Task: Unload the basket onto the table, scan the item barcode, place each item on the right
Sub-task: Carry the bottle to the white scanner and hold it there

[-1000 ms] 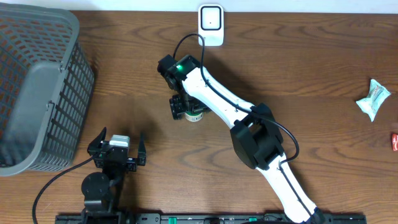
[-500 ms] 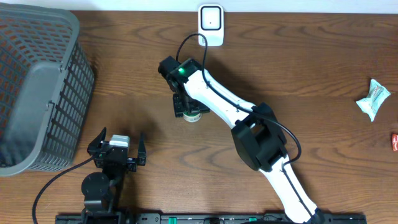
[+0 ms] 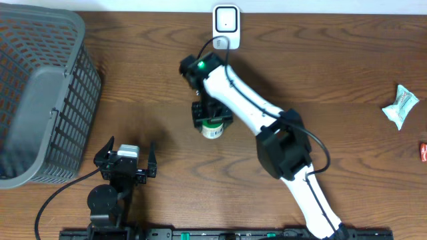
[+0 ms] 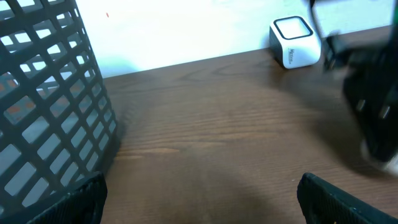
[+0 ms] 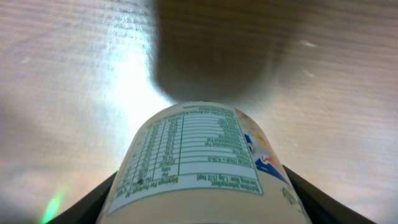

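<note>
The item [image 5: 200,158] is a cream-coloured bottle with a printed nutrition label. It fills the right wrist view, with a black finger [image 5: 93,202] pressed on each side, so my right gripper [image 5: 202,208] is shut on it. In the overhead view the item [image 3: 213,128] hangs under the right gripper [image 3: 212,117] near the table's middle, with its shadow on the wood below. No barcode shows on the visible side. The white scanner [image 3: 226,27] stands at the back edge, also seen as the scanner [image 4: 295,41]. My left gripper [image 3: 125,164] rests open at the front left with nothing between its fingers [image 4: 74,202].
A grey mesh basket [image 3: 40,100] takes up the left side, close to the left gripper as the basket [image 4: 50,106]. A white-green packet [image 3: 401,105] and a small red thing [image 3: 423,151] lie at the far right.
The right gripper has closed on the item and shifted it slightly to the right and toward the front. The left arm has not moved.
</note>
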Action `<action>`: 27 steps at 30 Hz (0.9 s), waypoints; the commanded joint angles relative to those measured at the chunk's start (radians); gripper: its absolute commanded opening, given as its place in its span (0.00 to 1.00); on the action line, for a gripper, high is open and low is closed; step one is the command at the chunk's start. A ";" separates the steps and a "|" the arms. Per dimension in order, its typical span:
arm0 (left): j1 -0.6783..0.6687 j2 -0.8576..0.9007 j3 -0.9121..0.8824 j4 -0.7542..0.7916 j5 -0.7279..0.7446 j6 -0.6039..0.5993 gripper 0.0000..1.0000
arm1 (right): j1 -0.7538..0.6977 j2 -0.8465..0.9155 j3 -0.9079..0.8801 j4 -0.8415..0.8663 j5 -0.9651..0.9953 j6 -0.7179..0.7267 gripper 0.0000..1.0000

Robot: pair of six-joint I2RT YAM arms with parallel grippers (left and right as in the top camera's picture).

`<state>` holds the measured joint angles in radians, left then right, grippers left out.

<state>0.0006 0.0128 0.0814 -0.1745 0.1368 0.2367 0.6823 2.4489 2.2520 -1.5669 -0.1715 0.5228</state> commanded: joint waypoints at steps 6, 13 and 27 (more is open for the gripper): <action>0.000 -0.009 -0.025 -0.003 0.020 0.006 0.98 | -0.139 -0.016 0.127 -0.132 -0.330 -0.167 0.39; 0.000 -0.009 -0.025 -0.003 0.020 0.006 0.98 | -0.171 -0.016 0.127 -0.132 -0.407 -0.172 0.40; 0.000 -0.009 -0.025 -0.003 0.020 0.006 0.98 | -0.163 -0.037 0.132 -0.132 -0.377 -0.172 0.29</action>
<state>0.0006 0.0128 0.0814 -0.1745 0.1368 0.2367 0.5117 2.4470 2.3600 -1.6947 -0.5304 0.3698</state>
